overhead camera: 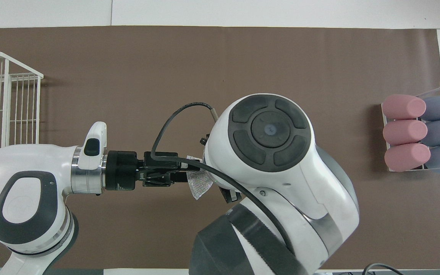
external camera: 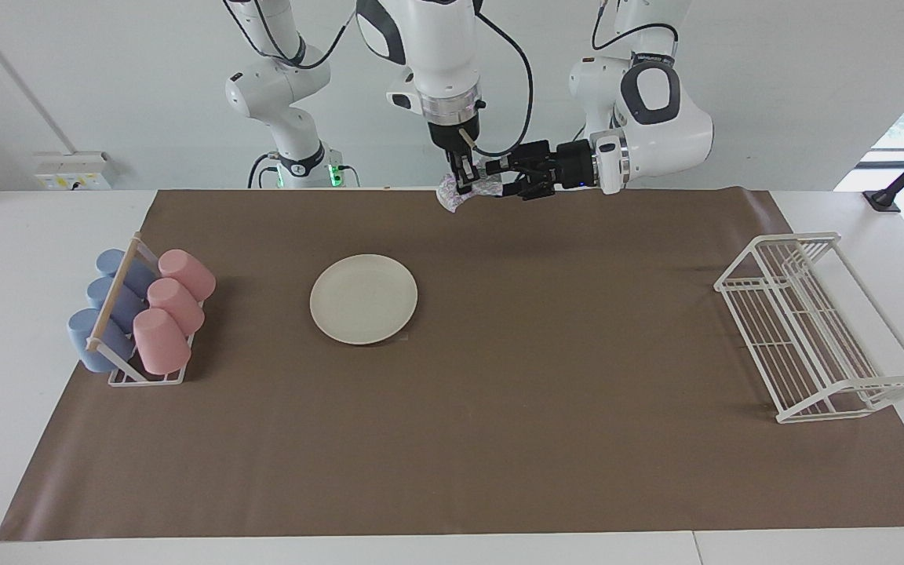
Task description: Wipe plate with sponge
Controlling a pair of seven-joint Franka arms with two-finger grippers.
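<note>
Above the mat's [external camera: 499,392] robot-side edge, I see my right gripper [external camera: 462,179] clenched on the sponge [external camera: 452,194], my left gripper [external camera: 501,180] spread at it, plate [external camera: 363,298] untouched.

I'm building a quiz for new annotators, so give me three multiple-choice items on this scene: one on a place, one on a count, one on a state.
1. Where is the sponge?
A. On the plate
B. Held up by the right gripper
C. In the wire rack

2. How many pink cups are there?
A. Three
B. Two
C. Five

3. The plate is:
A. Held up
B. Standing in the rack
C. Lying flat, bare

Key: 1 B, the right gripper grips it above the mat; 2 A, three lie in the holder; 3 C, nothing is on it.
</note>
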